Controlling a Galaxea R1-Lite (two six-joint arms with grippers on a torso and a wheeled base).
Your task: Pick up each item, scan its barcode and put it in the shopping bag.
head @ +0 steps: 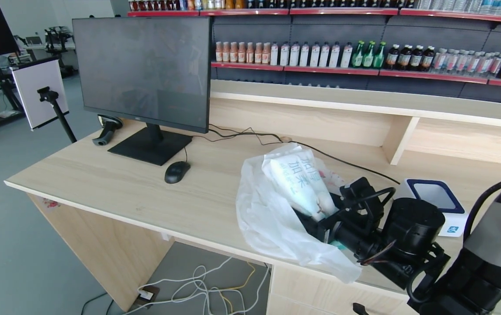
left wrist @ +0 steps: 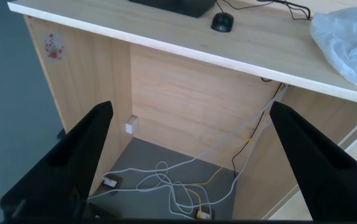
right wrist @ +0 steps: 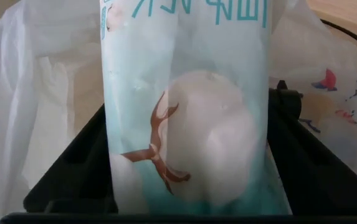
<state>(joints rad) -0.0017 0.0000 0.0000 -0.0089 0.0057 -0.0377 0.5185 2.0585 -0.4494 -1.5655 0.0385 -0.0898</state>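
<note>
My right claw (head: 322, 216) is letting go of a soft white-and-teal plastic packet (head: 298, 179), which leans in the mouth of the thin translucent white shopping bag (head: 268, 218) on the pale wooden table (head: 123, 188). My left claw (left wrist: 190, 155) hangs spread wide and empty, low before the table's front. Beside the bag sits a white box scanner (head: 436, 197); farther off are a black mouse (head: 176, 171) and a dark monitor (head: 145, 70).

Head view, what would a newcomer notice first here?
The right gripper, opening around a white and teal package, lets go of it at the mouth of the white shopping bag on the wooden counter. Behind to the left stands a big dark monitor, and a white scanner box sits just right of the bag.
</note>
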